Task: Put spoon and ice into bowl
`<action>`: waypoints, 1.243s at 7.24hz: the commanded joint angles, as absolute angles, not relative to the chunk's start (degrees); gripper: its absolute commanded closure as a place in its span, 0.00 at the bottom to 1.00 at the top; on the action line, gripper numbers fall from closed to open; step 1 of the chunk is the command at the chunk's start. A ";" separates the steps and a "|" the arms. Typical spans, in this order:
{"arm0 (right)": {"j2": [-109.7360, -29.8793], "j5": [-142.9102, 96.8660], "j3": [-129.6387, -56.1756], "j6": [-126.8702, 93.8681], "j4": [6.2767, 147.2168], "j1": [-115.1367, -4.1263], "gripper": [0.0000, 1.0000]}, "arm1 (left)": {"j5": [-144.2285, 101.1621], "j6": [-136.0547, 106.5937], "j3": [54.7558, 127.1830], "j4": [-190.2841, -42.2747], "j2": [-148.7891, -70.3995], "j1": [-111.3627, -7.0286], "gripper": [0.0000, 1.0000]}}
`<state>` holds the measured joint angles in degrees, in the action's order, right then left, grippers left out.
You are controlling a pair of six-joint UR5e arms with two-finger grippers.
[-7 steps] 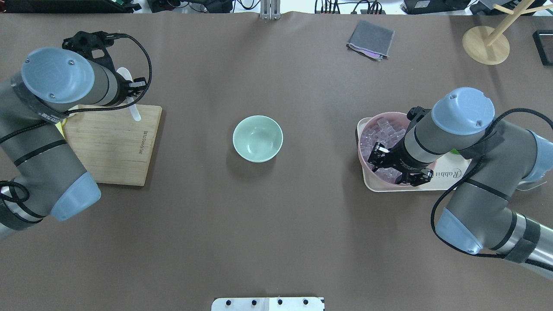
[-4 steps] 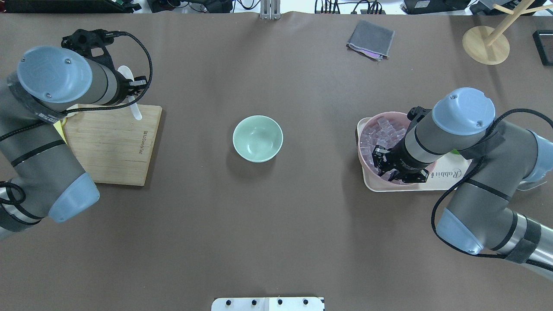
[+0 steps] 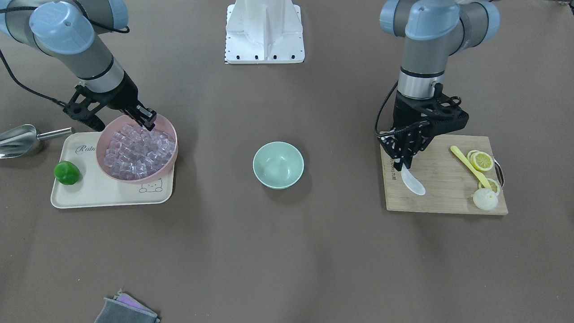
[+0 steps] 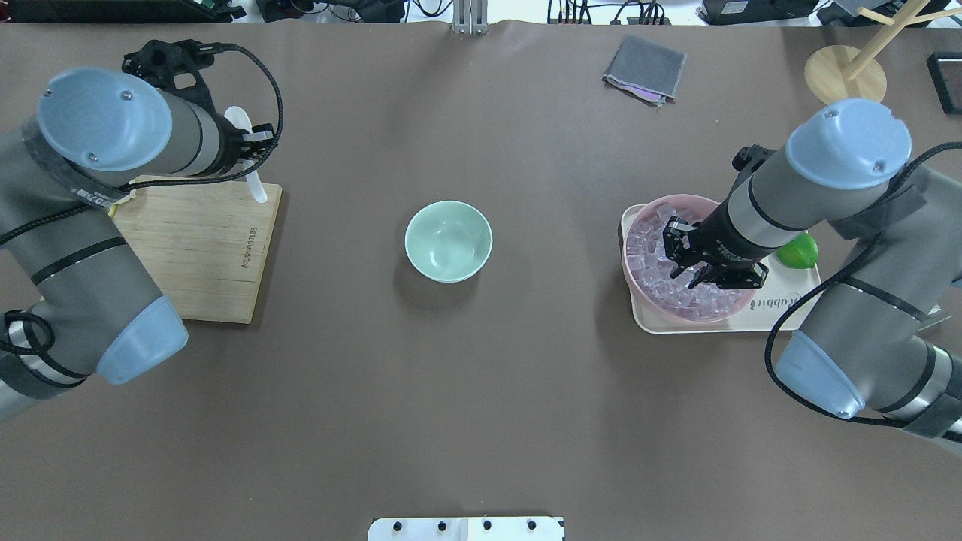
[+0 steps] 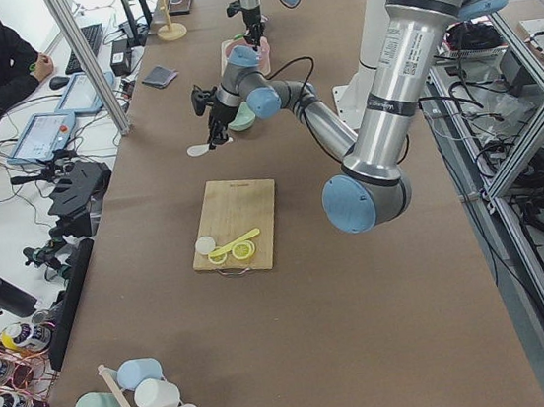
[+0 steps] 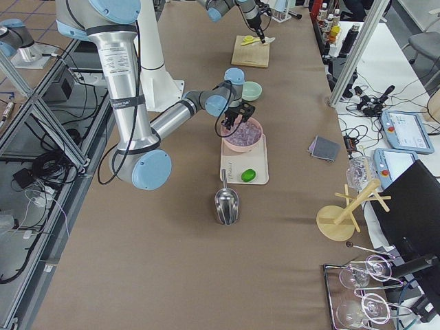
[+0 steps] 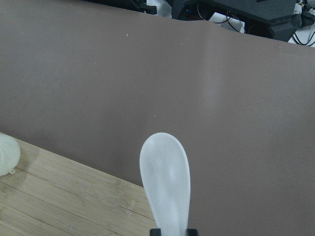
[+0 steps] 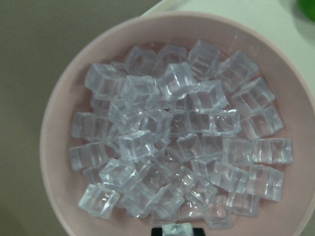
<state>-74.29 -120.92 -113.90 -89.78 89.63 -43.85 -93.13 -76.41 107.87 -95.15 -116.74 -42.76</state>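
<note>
The mint-green bowl (image 3: 278, 164) stands empty mid-table, also in the overhead view (image 4: 449, 240). My left gripper (image 3: 406, 158) is shut on the handle of the white spoon (image 3: 413, 182) and holds it above the far corner of the cutting board (image 3: 444, 190). The spoon's scoop shows at the bottom centre of the left wrist view (image 7: 165, 179). My right gripper (image 3: 146, 119) hovers over the pink bowl (image 3: 171, 154) of ice cubes (image 8: 172, 132). It is shut on one clear ice cube (image 8: 177, 229), seen between the fingertips in the right wrist view.
The board carries a slim yellow utensil (image 3: 468, 166), lemon slices (image 3: 483, 160) and a lemon end (image 3: 485, 199). The pink bowl sits on a cream tray (image 3: 89, 193) with a lime (image 3: 67, 173); a steel scoop (image 3: 18, 139) lies beside it. A grey cloth (image 4: 645, 68) and wooden stand (image 4: 845, 79) lie far right.
My right gripper closed among the ice cubes and rose out of the pink bowl with one cube. My left gripper lifted the spoon and shifted slightly right and away.
</note>
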 commanded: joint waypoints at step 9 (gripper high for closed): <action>-58.90 -107.88 -115.40 -82.71 92.90 -42.04 1.00 | -97.03 -84.65 92.98 -99.76 -133.42 -28.64 0.02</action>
